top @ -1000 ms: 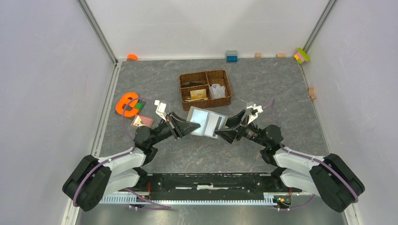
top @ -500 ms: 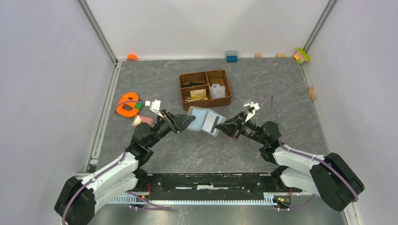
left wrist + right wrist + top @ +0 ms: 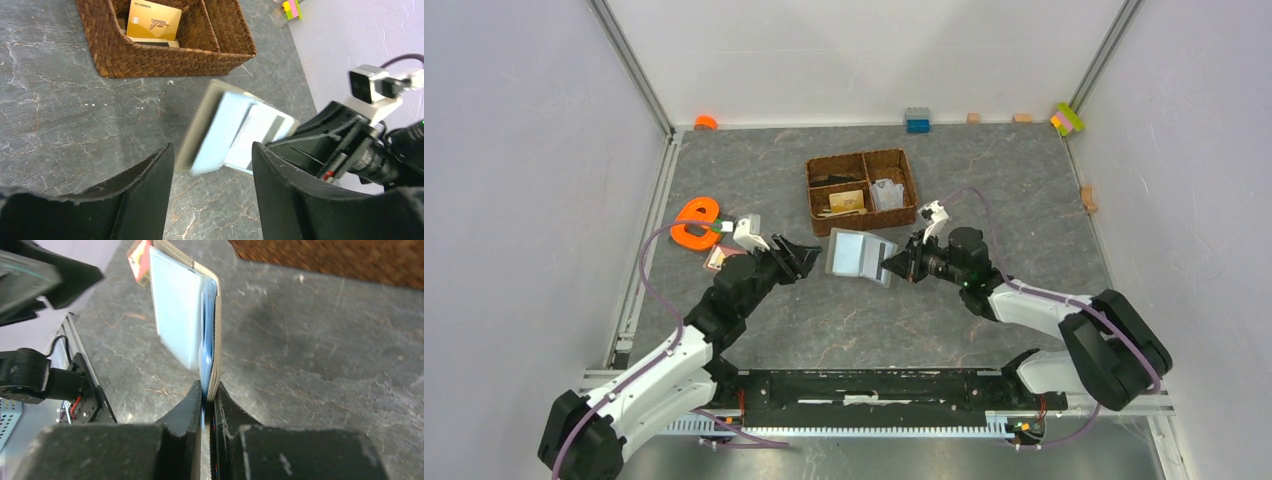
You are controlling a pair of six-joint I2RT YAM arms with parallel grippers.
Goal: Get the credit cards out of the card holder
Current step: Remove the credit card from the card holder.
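The card holder (image 3: pixel 860 255) hangs open above the table in front of the basket, its light-blue inside faces showing. My right gripper (image 3: pixel 894 268) is shut on its right edge; in the right wrist view the fingertips (image 3: pixel 196 392) pinch the grey cover and a blue sleeve of the card holder (image 3: pixel 180 305). My left gripper (image 3: pixel 809 256) stands open just left of it, touching nothing. In the left wrist view the card holder (image 3: pixel 225 127) is blurred beyond my left gripper (image 3: pixel 212 150). An orange-tan credit card (image 3: pixel 718 257) lies on the table by the left arm. A red-orange card corner (image 3: pixel 137 257) shows past the holder's far edge.
A brown woven basket (image 3: pixel 906 190) stands behind the holder, with a gold card (image 3: pixel 152 22) in one compartment. An orange object (image 3: pixel 692 222) lies at the left. Small blocks (image 3: pixel 916 120) line the back wall, and white walls close in both sides.
My left gripper let go of the holder's left edge, opened and drew back left. My right gripper shut on the right edge and is lower than before.
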